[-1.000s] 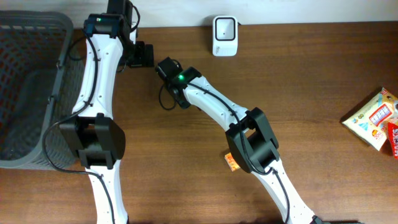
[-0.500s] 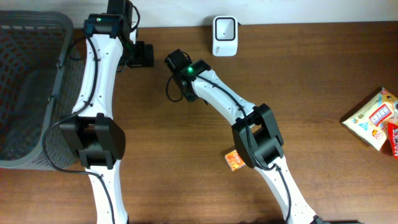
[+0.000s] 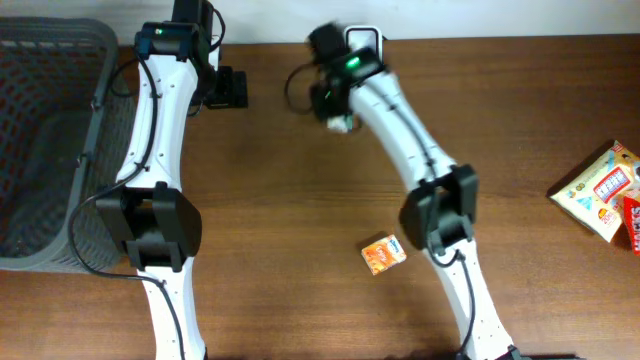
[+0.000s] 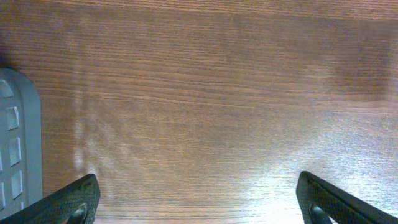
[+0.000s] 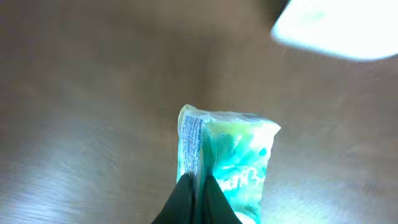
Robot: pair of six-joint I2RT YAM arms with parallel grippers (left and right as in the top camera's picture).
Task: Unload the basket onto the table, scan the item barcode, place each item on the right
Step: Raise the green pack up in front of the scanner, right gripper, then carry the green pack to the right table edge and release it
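The right gripper (image 5: 198,188) is clamping the green packet (image 5: 235,155) at the tabletop's (image 3: 520,150) back edge, needing its printed strip (image 5: 191,138), possibly the barcode, turned squarely toward the scanner (image 3: 370,35); the left gripper (image 4: 196,190) is gaping.

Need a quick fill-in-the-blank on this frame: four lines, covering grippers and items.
1. The right gripper is shut on a ___ pouch.
2. The left gripper hangs ___ over the table.
3. The ___ packet lies on the table next to the right arm.
4. The grey basket sits beside the ___ arm.
Missing words: green; open; orange; left.
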